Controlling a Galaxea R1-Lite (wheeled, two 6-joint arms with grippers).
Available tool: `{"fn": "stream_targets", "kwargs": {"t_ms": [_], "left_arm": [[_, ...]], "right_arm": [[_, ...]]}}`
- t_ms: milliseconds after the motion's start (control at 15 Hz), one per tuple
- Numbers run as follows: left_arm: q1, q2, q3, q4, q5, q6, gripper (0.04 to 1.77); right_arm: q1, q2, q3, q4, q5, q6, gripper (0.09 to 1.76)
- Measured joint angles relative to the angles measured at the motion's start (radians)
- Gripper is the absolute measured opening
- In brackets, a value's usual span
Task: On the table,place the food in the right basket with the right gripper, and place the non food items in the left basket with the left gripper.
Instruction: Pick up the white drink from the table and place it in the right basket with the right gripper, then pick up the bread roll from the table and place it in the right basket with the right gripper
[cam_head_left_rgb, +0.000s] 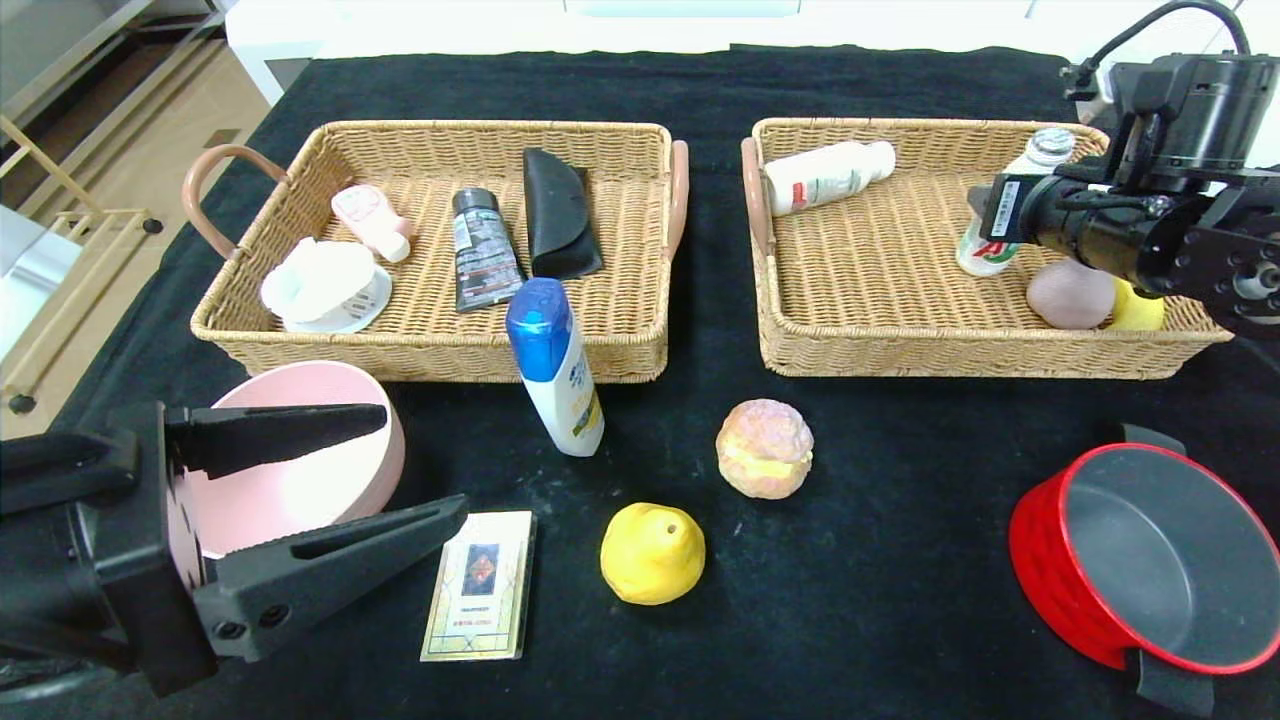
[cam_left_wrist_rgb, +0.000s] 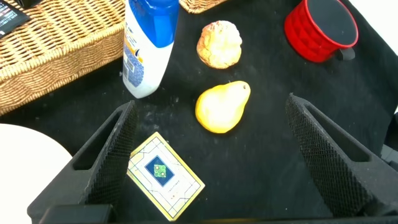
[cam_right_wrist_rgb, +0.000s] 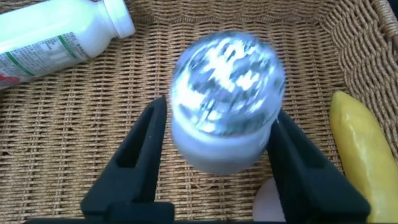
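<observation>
A small foil-capped drink bottle (cam_right_wrist_rgb: 225, 102) stands upright inside the right basket (cam_head_left_rgb: 870, 290), near its far right corner, with the right gripper (cam_right_wrist_rgb: 217, 162) around it, its fingers (cam_right_wrist_rgb: 140, 155) set on either side of the bottle's body; whether they press on it cannot be told. In the same basket a white bottle (cam_head_left_rgb: 828, 176) lies on its side at the far left, and a pinkish round item (cam_head_left_rgb: 1070, 294) and a yellow item (cam_head_left_rgb: 1138, 308) sit at the near right corner. The left gripper (cam_head_left_rgb: 400, 470) hovers low over the near left of the black tabletop (cam_head_left_rgb: 880, 560), fingers spread wide and empty, above a pink bowl (cam_head_left_rgb: 330, 470) and beside a card box (cam_head_left_rgb: 480, 585). Loose on the tabletop are a shampoo bottle (cam_head_left_rgb: 553, 365), a yellow pear (cam_head_left_rgb: 652, 552), a cream puff (cam_head_left_rgb: 765, 448) and a red bowl (cam_head_left_rgb: 1150, 560). The left basket (cam_head_left_rgb: 430, 350) holds several toiletries.
</observation>
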Motion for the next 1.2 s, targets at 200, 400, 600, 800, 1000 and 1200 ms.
{"fn": "stream_targets", "kwargs": {"t_ms": [200,400,600,800,1000,1200], "left_arm": [[-0.001,0.001,0.001,0.000,0.000,0.000,1.72],[-0.001,0.000,0.004,0.000,0.000,0.000,1.72],[-0.001,-0.003,0.006,0.000,-0.001,0.006,1.72],[-0.022,-0.009,0.014,-0.001,0.000,0.013,1.72],[-0.027,-0.009,0.015,-0.001,0.001,0.012,1.72],[-0.027,-0.011,0.015,-0.001,0.002,0.012,1.72]], "right_arm": [[0.007,-0.018,0.009,0.005,0.000,0.000,1.32],[0.019,-0.074,0.079,0.011,0.000,0.000,1.44],[0.039,-0.171,0.209,0.011,0.001,0.001,1.52],[0.090,-0.299,0.366,0.019,0.001,0.002,1.58],[0.192,-0.428,0.460,0.125,-0.010,0.004,1.62],[0.321,-0.520,0.528,0.229,-0.056,0.009,1.65]]}}
